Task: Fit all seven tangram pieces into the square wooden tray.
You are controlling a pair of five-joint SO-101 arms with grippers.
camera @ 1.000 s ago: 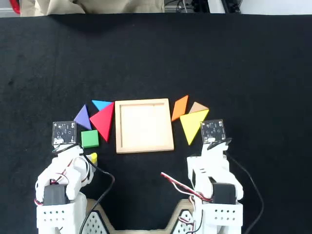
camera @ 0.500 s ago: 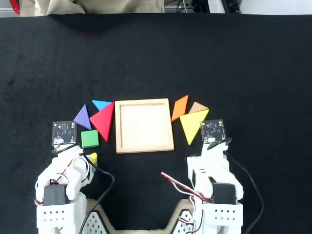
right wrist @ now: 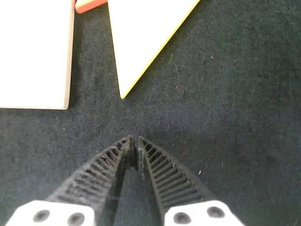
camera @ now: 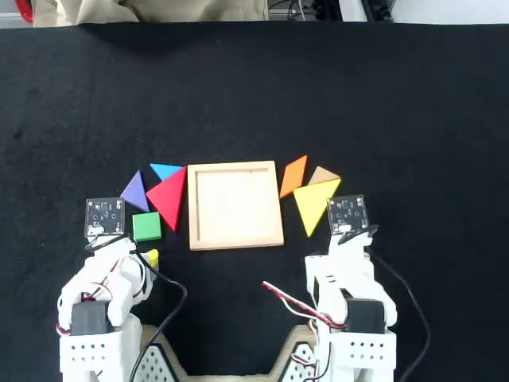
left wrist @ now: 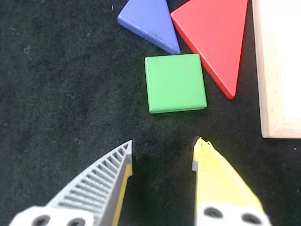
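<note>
The square wooden tray point(camera: 235, 205) lies mid-table with nothing in it. Left of it sit a red triangle point(camera: 170, 196), a purple triangle point(camera: 135, 192), a blue triangle point(camera: 165, 170) and a green square point(camera: 146, 227). Right of it lie an orange piece point(camera: 293, 175), a tan piece point(camera: 324, 175) and a yellow triangle point(camera: 313, 204). My left gripper point(left wrist: 162, 153) is open just short of the green square point(left wrist: 175, 82), beside the red triangle point(left wrist: 215, 35) and purple triangle point(left wrist: 148, 20). My right gripper point(right wrist: 135, 146) is shut, empty, just short of the yellow triangle's point(right wrist: 143, 33) tip.
Black cloth covers the table. Both arm bases point(camera: 95, 318) point(camera: 350, 314) stand at the near edge with loose wires between them. The tray's edge point(left wrist: 277, 70) point(right wrist: 33, 52) shows in both wrist views. Bare cloth stretches across the far half.
</note>
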